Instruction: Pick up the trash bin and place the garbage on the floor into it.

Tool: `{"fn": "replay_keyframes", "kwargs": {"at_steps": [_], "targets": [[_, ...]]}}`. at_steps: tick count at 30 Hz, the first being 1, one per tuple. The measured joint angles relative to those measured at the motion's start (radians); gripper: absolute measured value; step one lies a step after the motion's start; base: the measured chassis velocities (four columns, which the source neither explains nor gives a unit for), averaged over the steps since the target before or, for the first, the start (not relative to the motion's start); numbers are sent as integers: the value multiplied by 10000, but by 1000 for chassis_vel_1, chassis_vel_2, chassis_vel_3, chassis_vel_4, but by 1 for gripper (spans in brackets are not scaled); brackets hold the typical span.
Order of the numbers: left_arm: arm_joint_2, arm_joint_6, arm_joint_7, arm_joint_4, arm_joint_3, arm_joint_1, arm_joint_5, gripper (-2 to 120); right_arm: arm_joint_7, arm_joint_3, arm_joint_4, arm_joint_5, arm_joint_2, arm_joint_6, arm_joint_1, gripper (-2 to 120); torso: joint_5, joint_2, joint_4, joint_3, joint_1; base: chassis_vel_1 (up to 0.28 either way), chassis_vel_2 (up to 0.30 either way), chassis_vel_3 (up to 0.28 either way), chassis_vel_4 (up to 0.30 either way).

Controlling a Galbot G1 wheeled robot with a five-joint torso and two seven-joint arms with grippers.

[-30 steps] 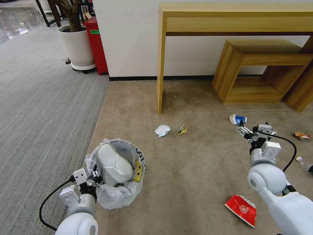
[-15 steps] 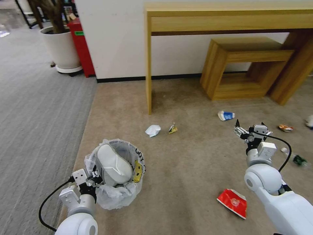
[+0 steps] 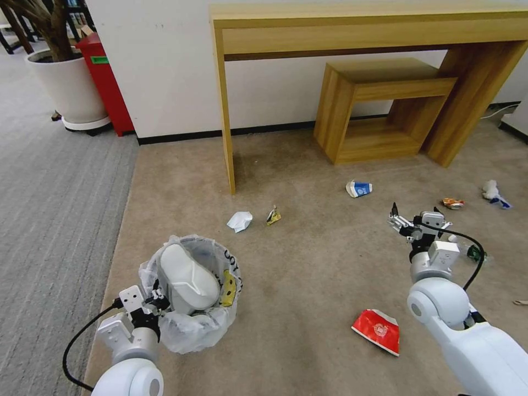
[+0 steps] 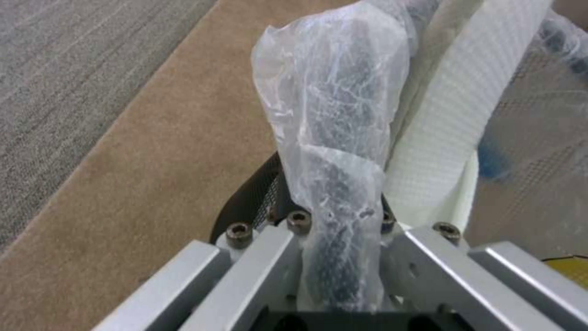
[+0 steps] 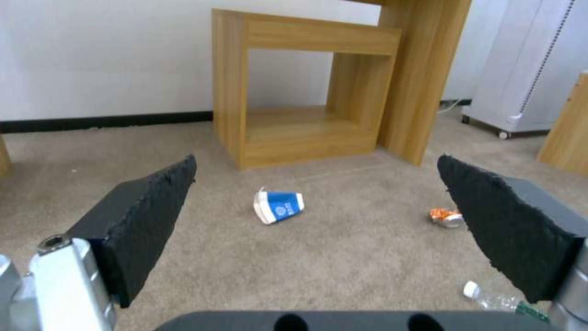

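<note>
Beige carpet (image 3: 308, 275) runs from the wooden desk (image 3: 363, 27) and its low stool (image 3: 379, 104) down to where the robot stands, and litter is scattered over it. The left gripper (image 3: 157, 302) is pinched on the bag-covered rim of the trash bin (image 3: 190, 335), which already holds a white slipper (image 3: 187, 278); in the left wrist view the crinkled liner (image 4: 334, 138) runs straight down between the jaws. The right gripper (image 3: 413, 220) hangs over the carpet with its black pads (image 5: 153, 211) spread wide and empty.

Ahead of that open gripper lies the blue-white paper cup (image 5: 279, 207) on its side, with a crushed can (image 5: 446, 217) off to one side and a small bottle (image 5: 496, 299) nearer in. My guess is the cup is the target. To take it well, the robot should line the pads up across the cup's body, come down low enough to close around its middle, and squeeze lightly (paper crushes easily). The bin should stay level meanwhile so the slipper does not tip out.

Compared with a second ago, the whole head view has swung: the desk and stool sit further left, and a crumpled tissue (image 3: 489, 190) at the far right has come into sight. That reads as the robot turning; the litter itself, the red snack bag (image 3: 377, 330) included, lies as it did.
</note>
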State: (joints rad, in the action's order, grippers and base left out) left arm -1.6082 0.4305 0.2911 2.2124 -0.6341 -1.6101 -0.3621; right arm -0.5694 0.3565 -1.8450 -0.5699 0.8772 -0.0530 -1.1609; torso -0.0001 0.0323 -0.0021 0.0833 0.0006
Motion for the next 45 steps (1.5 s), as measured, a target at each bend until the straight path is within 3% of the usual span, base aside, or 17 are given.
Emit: {"fn": "replay_keyframes", "kwargs": {"at_steps": [8, 12, 15, 19, 23, 26, 32, 33, 34, 37, 38, 41, 42, 43, 45], "targets": [[0, 1, 0, -57, 4, -7, 1, 1, -56, -49, -12, -124, 16, -88, -73, 100, 0, 0, -1, 0, 0, 0, 0, 0, 0], [0, 2, -3, -114, 9, 2, 8, 1, -571, -168, -93, -1319, -36, -888, -265, 100, 0, 0, -2, 0, 0, 0, 0, 0, 0], [0, -113, -15, -239, 12, 30, 24, 1, -1803, -406, 75, -3430, -51, -2497, -319, 100, 1, 0, 0, 0, 0, 0, 0, 0, 0], [0, -222, -40, -326, -53, 130, -6, 1, -1963, -210, 152, -3740, -419, -3357, -1088, 100, 1, 0, -2, 0, 0, 0, 0, 0, 0], [0, -260, -55, -354, -54, 140, -29, 1, -2201, -126, 109, -4146, -408, -3484, -1520, 100, 0, 0, -4, 0, 0, 0, 0, 0, 0], [0, -340, -69, -421, -64, 153, -43, 1, -2975, 99, 235, -4683, -30, -3651, -1866, 100, 4, 0, -1, -1, 0, 0, 0, 0, 0], [-1, -403, -73, -505, -77, 218, -106, 1, -2332, 296, 611, -4019, -369, -3832, -2300, 100, 4, -1, -5, -1, 0, 0, 0, 0, 0], [0, -428, -74, -519, -84, 234, -121, 1, -1688, 204, 824, -3408, -724, -3628, -2339, 100, 1, 0, -4, -1, 0, 0, 0, 0, 0], [0, -428, -74, -519, -84, 234, -121, 1, -1688, 204, 824, -3408, -724, -3628, -2339, 100, 1, 0, -4, -1, 0, 0, 0, 0, 0], [0, -466, -74, -523, -85, 228, -127, 1, 175, -129, 1288, -1103, -1727, -2298, -2397, 96, 1, 0, -1, -1, 0, 0, 0, 0, 0], [0, -466, -74, -523, -85, 228, -127, 1, 175, -129, 1288, -1103, -1727, -2298, -2397, 96, 1, 0, -1, -1, 0, 0, 0, 0, 0], [0, -499, -75, -521, -84, 220, -111, 1, 1723, -460, 1897, 903, -2389, -397, -2452, 96, 2, -1, -2, 0, 0, 0, 0, 0, 0], [0, -499, -75, -521, -84, 220, -111, 1, 1723, -460, 1897, 903, -2389, -397, -2452, 96, 2, -1, -2, 0, 0, 0, 0, 0, 0], [0, -509, -75, -521, -83, 224, -105, 1, 2247, -653, 2166, 1571, -2608, 454, -2446, 96, 3, 0, -2, -1, 0, 0, 0, 0, 0], [0, -530, -75, -522, -76, 231, -100, 1, 2807, -863, 2463, 2428, -2844, 1303, -2448, 96, 2, 0, -1, 0, 0, 0, 0, 0, 0]]}}
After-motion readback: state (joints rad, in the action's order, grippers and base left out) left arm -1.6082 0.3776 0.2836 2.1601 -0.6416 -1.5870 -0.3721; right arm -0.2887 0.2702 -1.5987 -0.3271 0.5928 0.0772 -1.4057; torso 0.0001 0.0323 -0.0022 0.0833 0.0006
